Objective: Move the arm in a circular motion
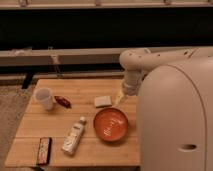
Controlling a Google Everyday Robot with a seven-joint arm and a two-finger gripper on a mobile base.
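Observation:
The cream-white arm point(150, 59) reaches in from the right, with a thick rounded segment filling the lower right of the camera view. It bends down to a pale tan tapered gripper point(120, 98). The gripper hangs well above the wooden table point(85, 95), right of a pale sponge-like block point(102, 101) and just behind the orange bowl point(111, 124). It holds nothing that I can see.
On the table stand a white mug point(44, 98), a small red object point(63, 101), a lying white bottle point(74, 135) and a dark packet point(44, 150) at the front left. A dark wall with a ledge runs behind the table.

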